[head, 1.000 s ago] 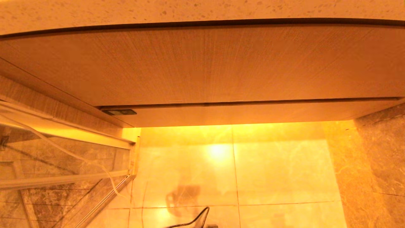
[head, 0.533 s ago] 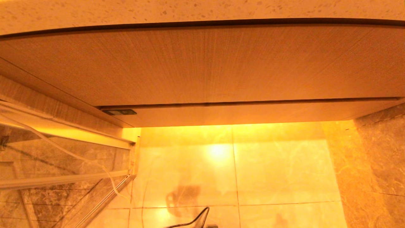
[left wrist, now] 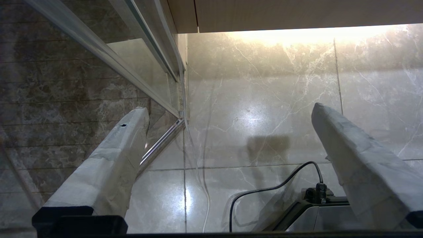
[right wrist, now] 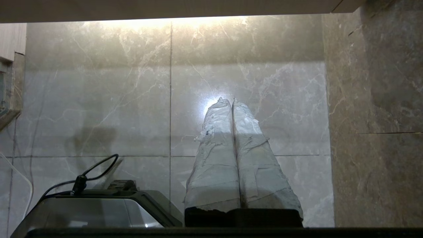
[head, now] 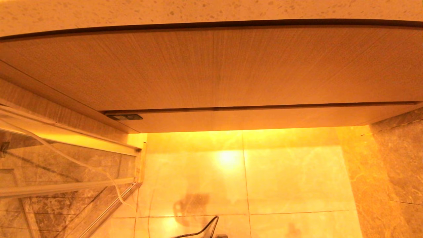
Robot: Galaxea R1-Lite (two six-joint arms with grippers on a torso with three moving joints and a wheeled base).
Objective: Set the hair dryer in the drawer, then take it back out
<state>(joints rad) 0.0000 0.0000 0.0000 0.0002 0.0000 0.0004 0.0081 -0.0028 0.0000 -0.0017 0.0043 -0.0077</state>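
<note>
The hair dryer is out of view in every picture. In the head view the drawer (head: 264,117) shows as the low, narrow light-wood front under the taller wood-grain panel (head: 211,66); it is pushed in flush, so its inside is hidden. My left gripper (left wrist: 229,109) hangs open over the marble floor with nothing between its taped fingers (left wrist: 115,155). My right gripper (right wrist: 230,100) is shut on nothing, high above the floor tiles. Neither arm appears in the head view.
A speckled stone counter (head: 211,10) tops the cabinet. A glass shower door with a metal frame (head: 66,185) and a white cord (head: 82,165) stand to the left. A dark marble wall (head: 396,165) closes the right. My base with a black cable (left wrist: 271,188) is below.
</note>
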